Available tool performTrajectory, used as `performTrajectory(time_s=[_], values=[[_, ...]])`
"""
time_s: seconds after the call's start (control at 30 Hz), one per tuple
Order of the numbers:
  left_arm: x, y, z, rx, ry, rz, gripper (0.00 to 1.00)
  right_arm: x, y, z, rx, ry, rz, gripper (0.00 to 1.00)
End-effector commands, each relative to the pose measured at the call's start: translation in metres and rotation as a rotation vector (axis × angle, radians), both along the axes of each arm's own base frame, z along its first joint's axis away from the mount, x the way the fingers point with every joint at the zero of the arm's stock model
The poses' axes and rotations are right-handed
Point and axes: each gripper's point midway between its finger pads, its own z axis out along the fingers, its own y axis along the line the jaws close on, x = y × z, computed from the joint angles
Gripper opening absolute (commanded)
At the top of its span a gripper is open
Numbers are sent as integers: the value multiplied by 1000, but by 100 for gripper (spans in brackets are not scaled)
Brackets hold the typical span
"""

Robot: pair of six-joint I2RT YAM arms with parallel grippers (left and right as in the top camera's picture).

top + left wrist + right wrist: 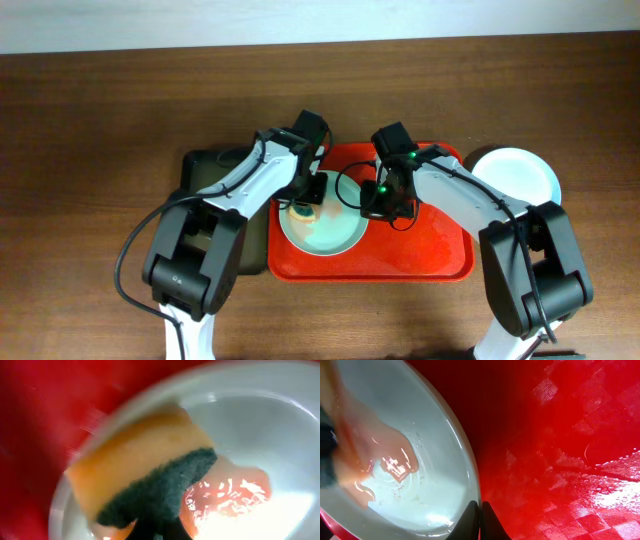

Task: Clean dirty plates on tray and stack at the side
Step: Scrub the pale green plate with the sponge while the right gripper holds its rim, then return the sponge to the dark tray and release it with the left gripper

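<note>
A pale mint-blue plate (pixel 328 238) lies on the left part of the red tray (pixel 430 250). My left gripper (pixel 303 207) is shut on a yellow sponge with a dark green scrub side (pixel 145 475), pressed onto the plate (pixel 250 425) near its left rim. A wet red smear (pixel 230 495) spreads beside the sponge. My right gripper (pixel 372 212) is shut on the plate's right rim (pixel 475 485). Its fingertips (pixel 480 510) pinch the edge over the tray (pixel 560 450). The smear also shows in the right wrist view (pixel 375 450).
More plates (pixel 515 175) sit on the table just right of the tray; their number cannot be told from above. A dark green-black tray (pixel 215 170) lies left of the red tray, partly under my left arm. The tray's right half is wet.
</note>
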Motion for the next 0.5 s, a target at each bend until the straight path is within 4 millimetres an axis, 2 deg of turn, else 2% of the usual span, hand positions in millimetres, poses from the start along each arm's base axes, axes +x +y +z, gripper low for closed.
performTrajectory(time_s=[0.0,0.07,0.1,0.13,0.2,0.27,0.37,0.47], values=[[-53,-37,-20,-149,230,-74,0,-4,1,-3,-3,8,6,4],[-57,-49,-4,-276,276,-111,0,-4,1,-3,-3,9,6,4],[-53,-46,6,-297,278,-93,0,-4,1,-3,-4,11,6,4],[-46,-39,16,-295,265,-73,0,-5,1,-3,-4,12,6,4],[-23,-17,48,-264,171,-35,0,-6,0,-4,-7,18,6,4],[-6,1,81,-209,18,-27,0,-6,0,-4,-7,18,6,4],[3,20,88,-79,-69,18,0,-6,0,-4,-7,17,6,4],[-1,15,69,-69,-73,0,0,-6,0,-4,-7,18,6,4]])
